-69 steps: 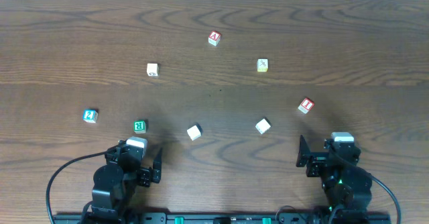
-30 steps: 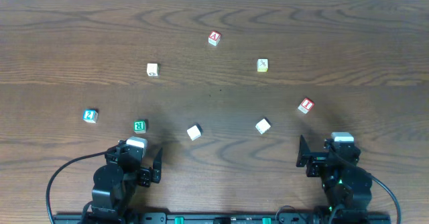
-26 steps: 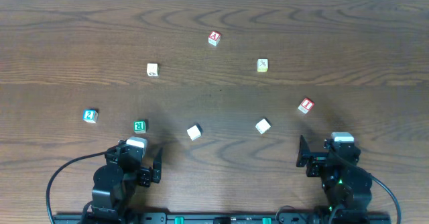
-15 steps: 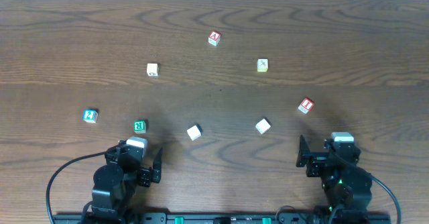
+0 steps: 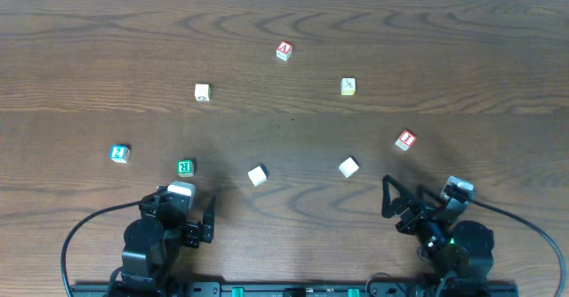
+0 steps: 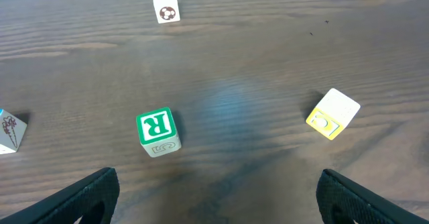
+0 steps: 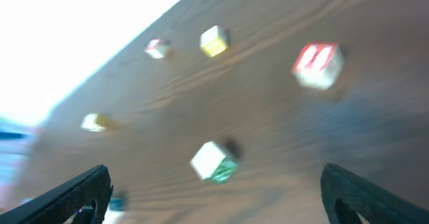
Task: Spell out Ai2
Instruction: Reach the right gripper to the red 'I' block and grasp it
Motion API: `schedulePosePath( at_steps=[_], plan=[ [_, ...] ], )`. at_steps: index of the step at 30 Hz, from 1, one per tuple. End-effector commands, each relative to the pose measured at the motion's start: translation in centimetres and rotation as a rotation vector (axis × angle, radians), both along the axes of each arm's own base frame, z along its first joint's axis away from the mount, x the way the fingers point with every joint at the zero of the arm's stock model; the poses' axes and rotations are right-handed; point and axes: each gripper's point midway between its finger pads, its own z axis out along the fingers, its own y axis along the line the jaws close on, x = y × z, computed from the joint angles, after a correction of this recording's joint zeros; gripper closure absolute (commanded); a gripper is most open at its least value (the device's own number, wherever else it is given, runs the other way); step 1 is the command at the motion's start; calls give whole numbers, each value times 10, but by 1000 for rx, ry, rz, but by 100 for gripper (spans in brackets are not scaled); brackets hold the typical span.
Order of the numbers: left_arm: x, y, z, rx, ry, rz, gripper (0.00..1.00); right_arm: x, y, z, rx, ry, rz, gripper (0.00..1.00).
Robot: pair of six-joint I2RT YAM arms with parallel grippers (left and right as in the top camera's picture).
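Overhead first: eight small cubes lie scattered and well apart on the wooden bench [image 5: 498, 48]. Three of them matter. The red A block [image 5: 284, 51] is far up the middle, and the blue 2 block [image 5: 119, 153] is on the far left. The red I block [image 5: 405, 140] is on the right, near the right end effector [image 5: 402, 210]. None of the three stands beside another, so I judge that no letter is placed yet. The left end effector [image 5: 191, 219] sits low at the near edge, aimed between the green R block [image 5: 185, 166] and a white block [image 5: 258, 175].

From the left wrist, the two fingers show only at the bottom corners. They are spread wide with nothing but bare bench between them. The R cube lies just ahead to the left and a yellow-faced cube to the right. Neither is wanted.

From the right wrist, the picture is smeared. Its fingers also sit far apart at the bottom corners, with nothing held. The I cube appears as a red-topped smudge ahead, toward the upper right.

These cubes look light, rigid and flat-sided, and unlikely to be damaged by a firm pinch. The best hold is probably square across two opposite side faces, low on the cube, because a corner-to-corner grip could twist it. The A and I cubes sit turned on the bench, so the wrist would likely need to line up with their sides.
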Motion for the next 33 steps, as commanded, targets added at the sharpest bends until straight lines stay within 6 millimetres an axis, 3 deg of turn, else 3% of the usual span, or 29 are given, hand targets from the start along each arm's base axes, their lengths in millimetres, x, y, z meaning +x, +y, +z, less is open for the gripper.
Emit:
schedulePosePath(
  at_steps=[1,9,11,16,20,26,29,33],
  plan=[
    [1,2,-2,9,-3,7,5,-6,19,1,245,71,29,1],
    [1,2,-2,9,-3,7,5,13,15,46,192,-146,42,1],
    [1,2,-2,9,-3,7,5,19,13,48,188,-151,28,1],
    [1,2,-1,9,-3,7,5,37,11,20,150,0,18,1],
    [1,2,-1,9,-4,7,5,54,9,11,56,112,39,1],
    [1,2,-1,9,-3,7,5,111,0,11,-46,279,38,1],
    [1,2,-2,9,-3,7,5,129,-14,-2,-98,420,-20,1],
    [1,2,-2,9,-3,7,5,138,-38,-18,-198,652,-116,1]
  ],
)
